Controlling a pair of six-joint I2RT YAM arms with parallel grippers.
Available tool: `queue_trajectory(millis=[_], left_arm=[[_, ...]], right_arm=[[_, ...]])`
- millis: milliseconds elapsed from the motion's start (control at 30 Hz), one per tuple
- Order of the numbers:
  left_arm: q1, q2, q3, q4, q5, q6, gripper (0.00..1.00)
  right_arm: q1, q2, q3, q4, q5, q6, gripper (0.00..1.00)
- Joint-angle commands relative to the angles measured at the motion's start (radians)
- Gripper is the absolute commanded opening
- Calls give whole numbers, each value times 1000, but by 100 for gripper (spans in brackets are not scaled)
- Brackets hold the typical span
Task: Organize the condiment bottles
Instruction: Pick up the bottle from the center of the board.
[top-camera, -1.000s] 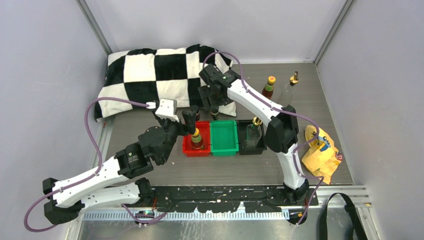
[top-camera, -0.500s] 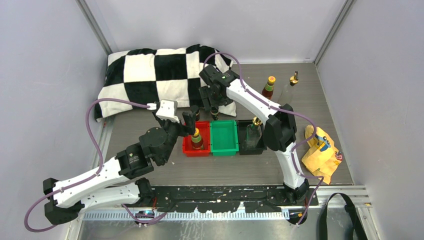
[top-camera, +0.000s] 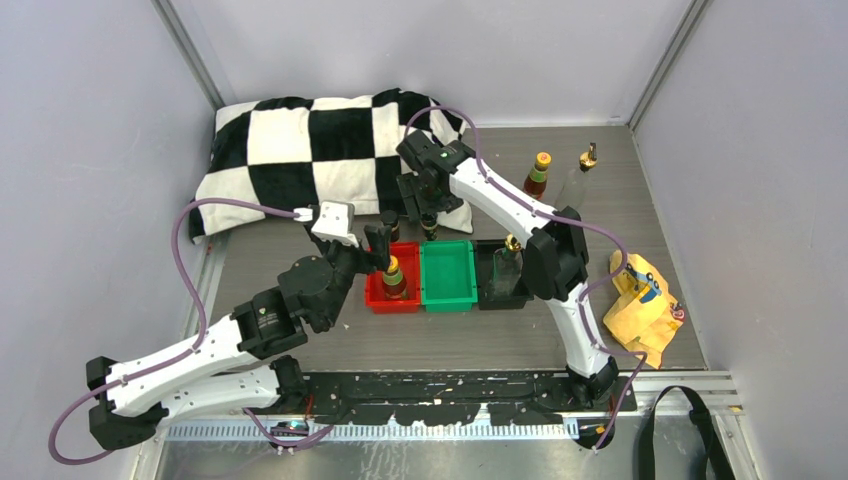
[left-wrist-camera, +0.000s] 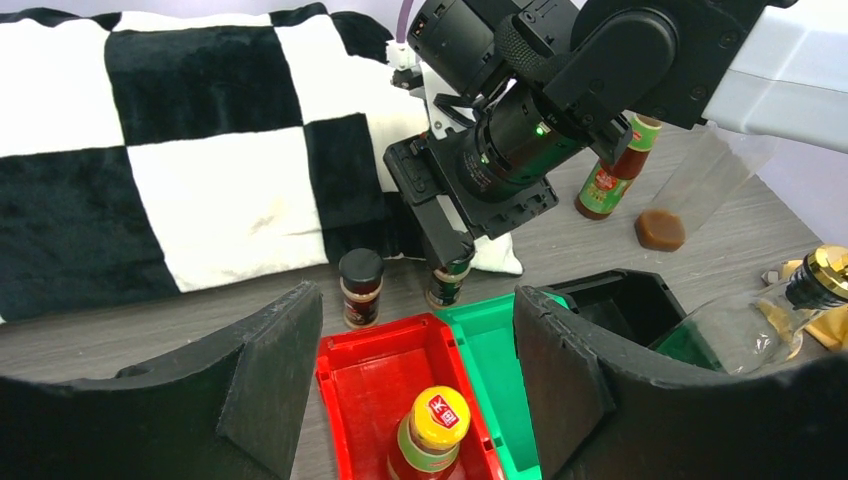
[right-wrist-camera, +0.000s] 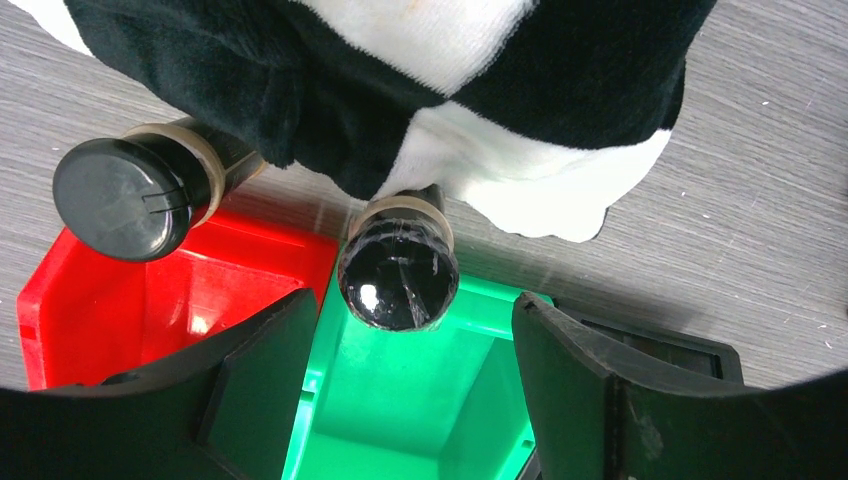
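Observation:
My left gripper (top-camera: 384, 252) (left-wrist-camera: 415, 300) is open above the red tray (top-camera: 373, 293), over a reddish-brown, yellow-capped bottle (top-camera: 393, 276) (left-wrist-camera: 430, 440) standing in it. My right gripper (top-camera: 428, 212) (right-wrist-camera: 412, 305) is open and straddles the cap of a short dark bottle (top-camera: 429, 230) (right-wrist-camera: 398, 275) (left-wrist-camera: 447, 287) behind the green tray (top-camera: 448, 275), with a gap on each side. The other dark bottle (top-camera: 389, 222) (right-wrist-camera: 130, 198) (left-wrist-camera: 360, 287) stands behind the red tray. One glass bottle (top-camera: 509, 262) (left-wrist-camera: 760, 322) is in the black tray (top-camera: 488, 290). The other reddish-brown bottle (top-camera: 538, 173) and the other glass bottle (top-camera: 579, 176) stand at the far right.
A black-and-white checkered pillow (top-camera: 310, 150) lies at the back left, its corner just behind the dark bottles. A crumpled yellow cloth (top-camera: 640, 305) lies at the right. The three trays sit side by side mid-table. Walls close in the sides and back.
My right arm has shifted slightly left and settled over the dark bottle behind the green tray. My left arm has not moved.

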Motion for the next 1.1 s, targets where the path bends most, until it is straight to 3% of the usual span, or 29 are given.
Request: queue_trajectory(millis=[0, 467, 867, 1067], left_arm=[[-2, -16, -1, 56, -28, 15, 71], [-2, -11, -9, 70, -31, 22, 71], [-3, -9, -11, 70, -30, 19, 71], [-3, -7, -11, 69, -31, 18, 72]], right_arm=[[-3, 8, 53, 8, -10, -6, 76], [-6, 23, 72, 3, -23, -11, 60], [-10, 19, 55, 2, -30, -14, 38], [-10, 16, 47, 6, -32, -16, 22]])
